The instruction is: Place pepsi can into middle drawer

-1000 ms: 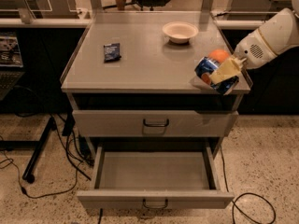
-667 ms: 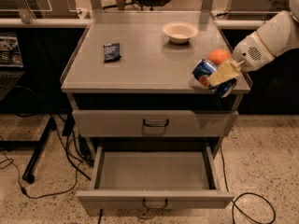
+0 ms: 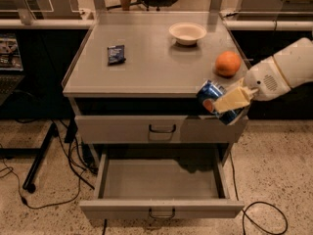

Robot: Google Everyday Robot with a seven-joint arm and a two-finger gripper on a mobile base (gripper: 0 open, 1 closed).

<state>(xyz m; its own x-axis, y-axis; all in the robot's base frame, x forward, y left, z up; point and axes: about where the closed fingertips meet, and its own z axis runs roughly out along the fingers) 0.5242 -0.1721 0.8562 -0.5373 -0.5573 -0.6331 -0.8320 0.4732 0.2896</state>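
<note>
**Ana:** Grey metal cabinet top first, the flat surface (image 3: 146,75). How many things sit on it?

**Ben:** Three. One shallow white bowl (image 3: 188,33) sits near the back right. One round orange fruit (image 3: 228,63) lies by the right edge. One small dark blue snack packet (image 3: 116,54) lies toward the left. All three are well apart.

**Ana:** And drawers?

**Ben:** Two fronts show, each with one small dark loop handle (image 3: 162,129). The grey upper drawer front (image 3: 122,129) is closed. Below it, the wide shallow grey middle drawer (image 3: 122,210) is pulled out toward the camera, with its flat floor showing.

**Ana:** Where is the small blue pepsi can (image 3: 208,93) with the silver ends?

**Ben:** There is one can, and it is off the surface. It hangs in the air at the cabinet's front right corner, before the right end of the upper drawer front. It is higher than the open drawer, and the orange fruit is near it on the surface.

**Ana:** Which way does it point?

**Ben:** It is tilted. Its long axis slants from upper left to lower right. One silver-rimmed end faces up and left. The other end points down and right and is partly hidden.

**Ana:** What holds it?

**Ben:** One two-finger gripper (image 3: 222,105) on one white arm (image 3: 288,70) that reaches in from the right. Its pale fingers (image 3: 231,99) are clamped on the can, one lying across the can's side.

**Ana:** Anything below?

**Ben:** A speckled floor (image 3: 279,165) with black cables (image 3: 266,214) trailing on it.
</note>
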